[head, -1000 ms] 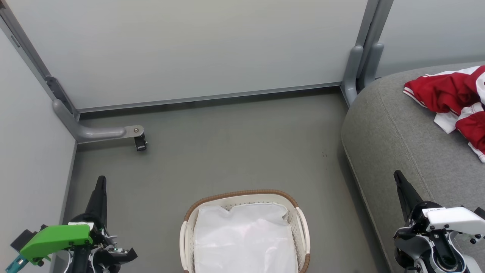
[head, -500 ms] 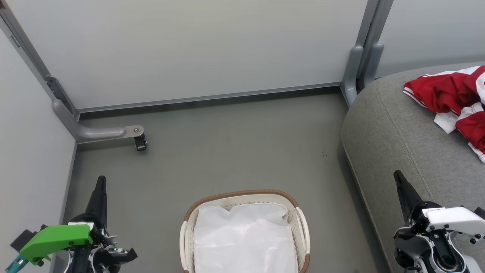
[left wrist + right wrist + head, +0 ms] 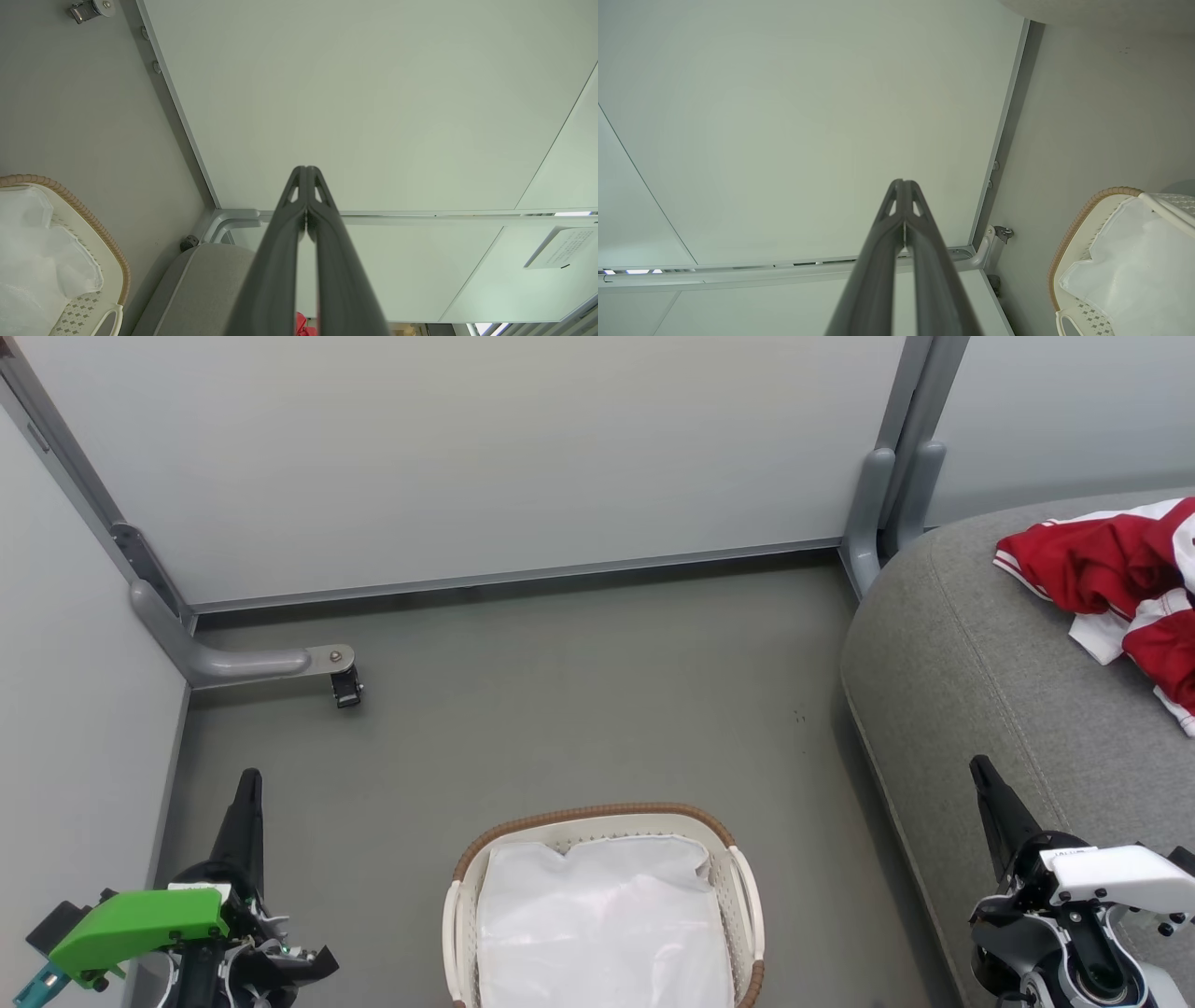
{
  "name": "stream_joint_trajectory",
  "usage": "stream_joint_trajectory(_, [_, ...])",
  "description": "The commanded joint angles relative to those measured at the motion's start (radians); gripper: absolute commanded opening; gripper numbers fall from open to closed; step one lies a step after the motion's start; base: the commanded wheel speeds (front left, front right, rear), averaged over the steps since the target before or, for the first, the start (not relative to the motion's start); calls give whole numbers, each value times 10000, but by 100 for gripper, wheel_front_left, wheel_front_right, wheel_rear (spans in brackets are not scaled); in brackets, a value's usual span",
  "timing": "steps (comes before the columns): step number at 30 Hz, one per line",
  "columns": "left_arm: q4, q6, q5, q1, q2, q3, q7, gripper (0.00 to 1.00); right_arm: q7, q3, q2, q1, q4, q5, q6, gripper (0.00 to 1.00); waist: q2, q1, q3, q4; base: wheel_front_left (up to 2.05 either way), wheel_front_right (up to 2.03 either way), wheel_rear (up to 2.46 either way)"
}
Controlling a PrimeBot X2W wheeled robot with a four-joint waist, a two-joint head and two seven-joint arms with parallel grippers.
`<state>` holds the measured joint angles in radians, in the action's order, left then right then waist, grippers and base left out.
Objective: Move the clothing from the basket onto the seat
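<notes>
Red-and-white clothing point(image 3: 1116, 565) lies crumpled on the grey seat point(image 3: 971, 672), well apart from the white-lined laundry basket point(image 3: 597, 812) on the floor point(image 3: 560, 709). The left end effector point(image 3: 248, 782) and right end effector point(image 3: 980, 770) are both pinched closed, empty.

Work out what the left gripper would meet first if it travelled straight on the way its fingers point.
Probably the pale partition panel: in the left wrist view the tips of the shut left gripper lie over it, with nothing in between. Depth is unclear, so this is a judgement.
</notes>
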<state>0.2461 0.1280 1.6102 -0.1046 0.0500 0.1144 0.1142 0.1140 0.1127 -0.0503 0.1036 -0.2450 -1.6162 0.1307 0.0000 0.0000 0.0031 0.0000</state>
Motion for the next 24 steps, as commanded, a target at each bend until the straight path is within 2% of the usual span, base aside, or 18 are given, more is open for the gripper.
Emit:
stream_joint_trajectory(1, [-21, 62, 52, -97, 3, 15, 30, 0, 13, 24, -32, 88, 14, 46, 0, 0, 0, 0, 0, 0, 0, 0, 0])
stream_joint_trajectory(24, [-22, 62, 53, -97, 3, 15, 30, 0, 22, 31, -27, 89, 13, 54, 0, 0, 0, 0, 0, 0, 0, 0, 0])
